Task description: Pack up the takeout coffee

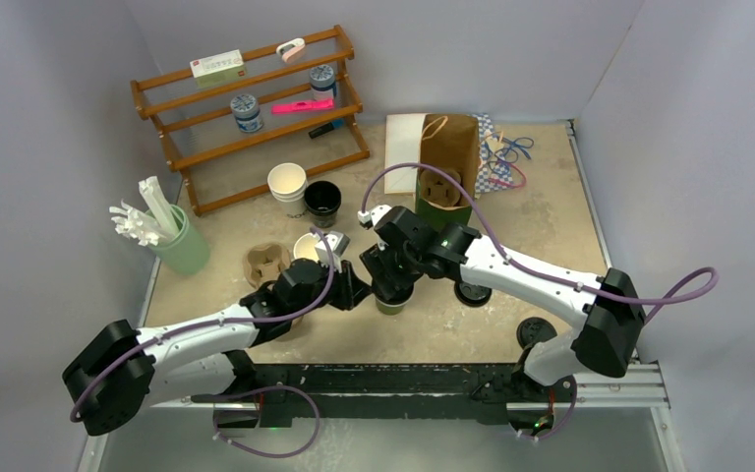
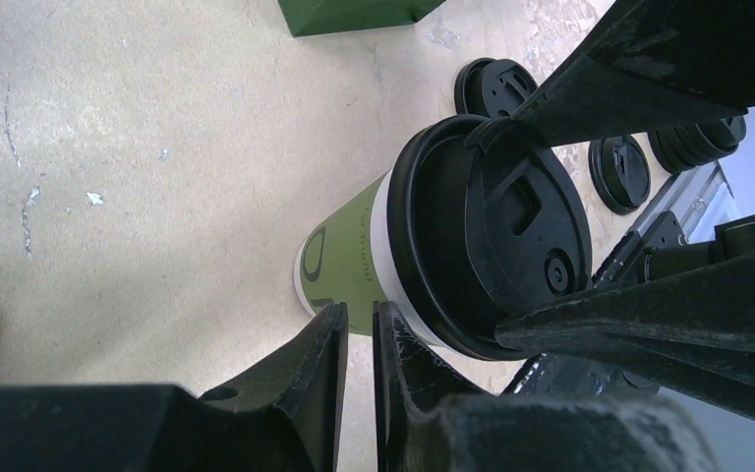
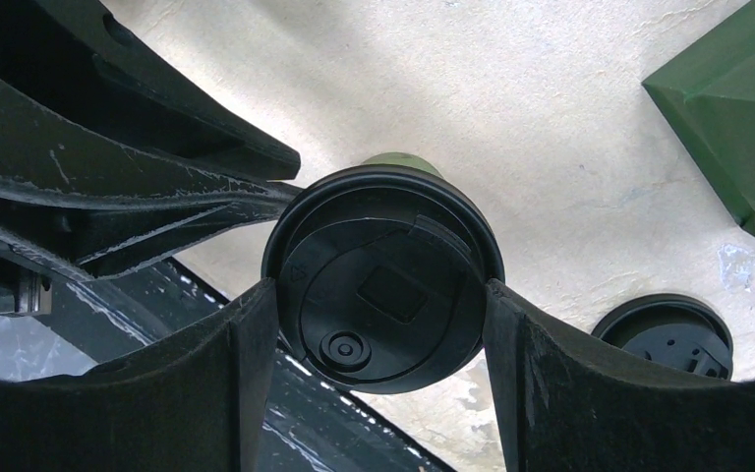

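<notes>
The takeout coffee (image 1: 391,304) is a small olive-green cup (image 2: 349,258) with a black sip lid (image 3: 383,285). It stands upright on the table near the front middle. My right gripper (image 1: 393,288) comes down over it from above. In the right wrist view that gripper (image 3: 378,297) has one finger against each side of the lid's rim. My left gripper (image 1: 358,286) sits just left of the cup. Seen from the left wrist, the left gripper (image 2: 359,315) has its jaws almost together with nothing between them, and its tips are at the cup's upper wall.
Loose black lids (image 1: 473,293) (image 1: 534,331) lie right of the cup. A green paper bag with a cardboard carrier in it stands behind. To the left are a cardboard tray (image 1: 266,264), a lidless cup (image 1: 307,246), a white cup (image 1: 287,182), a black cup (image 1: 321,199) and a wooden rack (image 1: 246,108).
</notes>
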`<state>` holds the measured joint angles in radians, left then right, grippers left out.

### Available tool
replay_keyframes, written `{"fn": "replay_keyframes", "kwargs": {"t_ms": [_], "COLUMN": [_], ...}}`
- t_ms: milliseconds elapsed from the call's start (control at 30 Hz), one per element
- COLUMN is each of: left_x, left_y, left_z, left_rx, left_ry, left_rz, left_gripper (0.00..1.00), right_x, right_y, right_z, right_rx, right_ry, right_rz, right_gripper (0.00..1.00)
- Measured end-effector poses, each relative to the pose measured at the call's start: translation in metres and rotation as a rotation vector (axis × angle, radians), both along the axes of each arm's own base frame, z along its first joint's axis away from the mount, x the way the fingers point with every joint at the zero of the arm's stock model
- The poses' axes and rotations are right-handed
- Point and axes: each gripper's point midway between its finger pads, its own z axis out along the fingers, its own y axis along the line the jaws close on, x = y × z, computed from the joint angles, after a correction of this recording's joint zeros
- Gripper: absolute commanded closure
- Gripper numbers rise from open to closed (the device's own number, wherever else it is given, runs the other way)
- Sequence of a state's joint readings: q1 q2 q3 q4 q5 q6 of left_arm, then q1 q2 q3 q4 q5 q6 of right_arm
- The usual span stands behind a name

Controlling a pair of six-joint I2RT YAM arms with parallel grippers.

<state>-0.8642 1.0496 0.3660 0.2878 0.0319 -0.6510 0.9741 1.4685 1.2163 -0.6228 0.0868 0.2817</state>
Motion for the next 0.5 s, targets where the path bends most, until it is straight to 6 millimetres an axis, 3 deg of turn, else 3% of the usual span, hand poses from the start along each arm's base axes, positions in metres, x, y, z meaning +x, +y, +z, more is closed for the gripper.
{"fn": "replay_keyframes", "kwargs": {"t_ms": [500], "left_x": [-0.0008], "left_y": [0.0035], "left_z": [-0.0092], "left_rx": [0.034], "left_ry": [0.015], "left_rz": [0.004], "left_gripper": [0.83], "right_x": [-0.0012], "right_y": [-0.01], "right_z": [0.0016], "right_rx": [-0.024], "right_ry": [-0.016], "right_rz": [0.0], "right_gripper": [0.44]}}
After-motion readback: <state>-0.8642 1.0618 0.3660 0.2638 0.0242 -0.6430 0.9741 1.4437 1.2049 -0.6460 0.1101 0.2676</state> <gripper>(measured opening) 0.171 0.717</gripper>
